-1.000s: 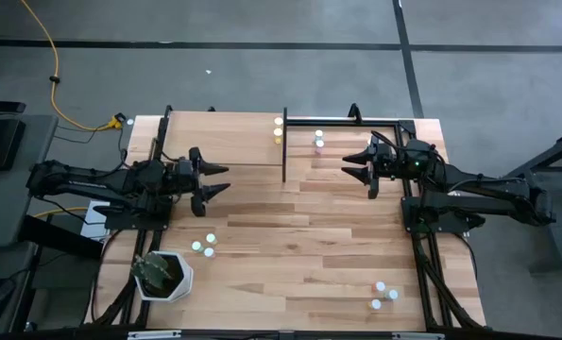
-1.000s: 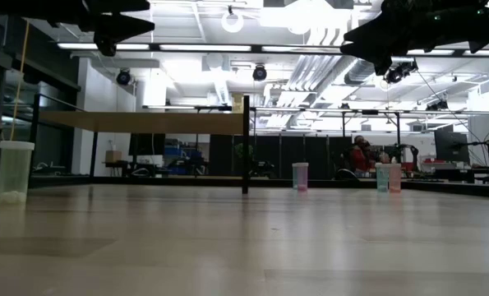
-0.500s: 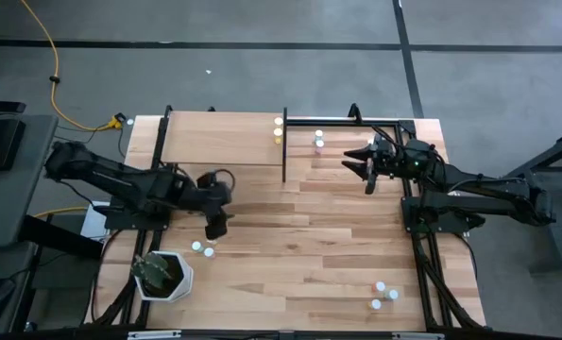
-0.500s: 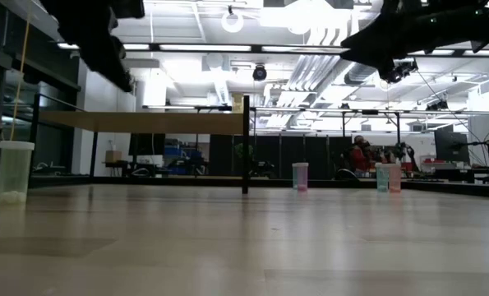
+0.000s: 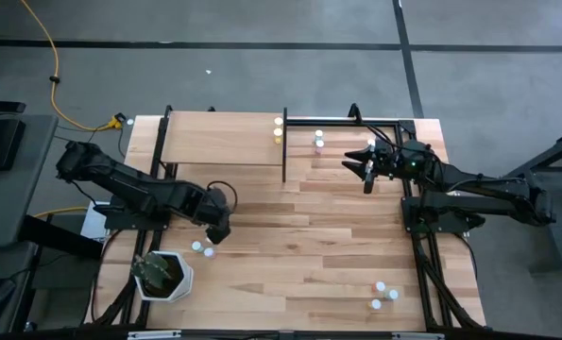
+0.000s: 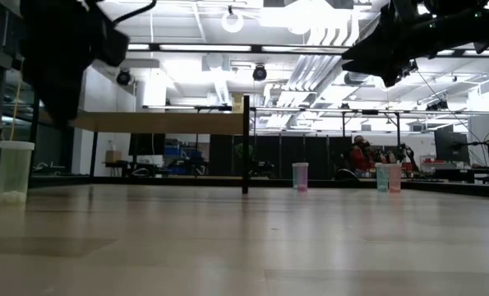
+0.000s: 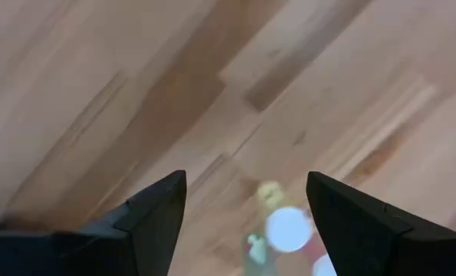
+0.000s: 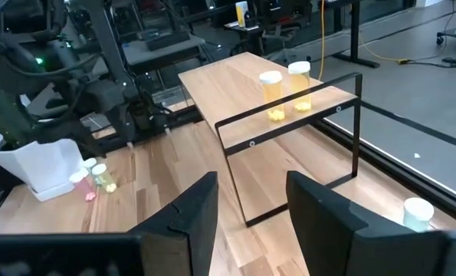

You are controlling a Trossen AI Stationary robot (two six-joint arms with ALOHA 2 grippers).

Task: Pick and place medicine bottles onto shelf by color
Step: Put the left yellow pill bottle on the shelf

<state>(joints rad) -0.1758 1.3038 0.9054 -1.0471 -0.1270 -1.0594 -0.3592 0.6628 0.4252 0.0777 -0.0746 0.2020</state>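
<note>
My left gripper (image 5: 220, 229) (image 7: 245, 176) points down, open, above the far side of three small medicine bottles (image 5: 202, 249). A white-capped one (image 7: 289, 228) shows below and beyond its fingertips, untouched. My right gripper (image 5: 364, 166) (image 8: 250, 203) hangs level and open with nothing between its fingers, right of the shelf (image 5: 219, 138). Two yellowish bottles (image 5: 279, 130) (image 8: 285, 88) stand at the shelf's right end. Two more bottles (image 5: 318, 144) stand on the table under the black frame. A group of three bottles (image 5: 383, 295) stands at the near right.
A white pot with a green plant (image 5: 164, 274) stands at the near left, close to the three bottles. The shelf's black posts (image 5: 283, 156) rise between the arms. Bare planks lie across the table's middle (image 5: 299, 246). In the low view a person sits in the room far behind.
My left gripper has swung from level to pointing down. It has also gone toward the table's near edge and sunk, ending over the far side of the three bottles by the pot.
</note>
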